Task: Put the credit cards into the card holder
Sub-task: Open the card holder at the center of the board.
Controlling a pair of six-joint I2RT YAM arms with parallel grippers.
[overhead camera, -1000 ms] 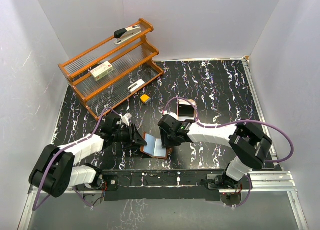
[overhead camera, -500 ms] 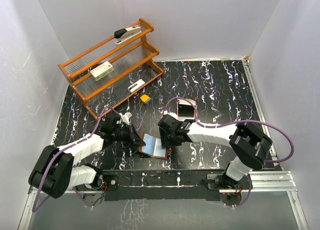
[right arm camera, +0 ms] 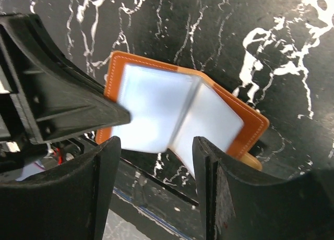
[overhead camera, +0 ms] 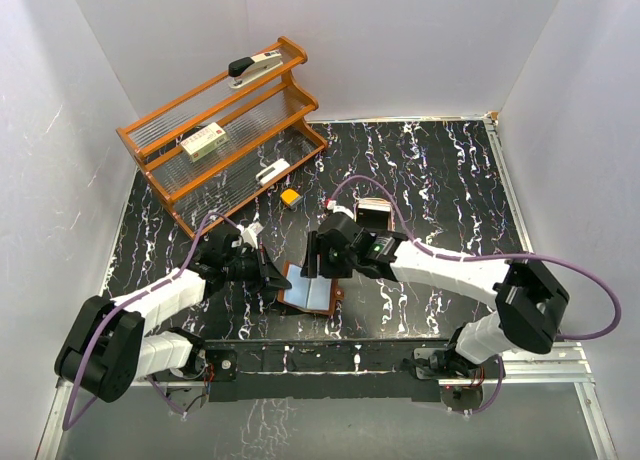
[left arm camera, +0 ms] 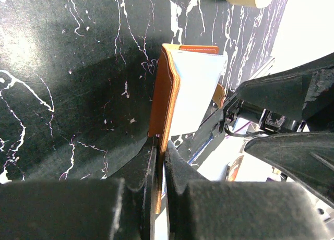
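Near the front of the table (overhead camera: 440, 180), the holder (overhead camera: 312, 294) is open, pale pockets showing. The left gripper (left arm camera: 160, 152) is clamped on its left cover edge. The right gripper (right arm camera: 154, 148) hovers over it, jaws apart, holding nothing. Farther back sit a yellow block (overhead camera: 290, 196) and a wooden rack (overhead camera: 290, 118).

The table (overhead camera: 430, 170) is seen from high above. The card holder (left arm camera: 166, 94) is framed closely by both wrist views, from opposite sides.
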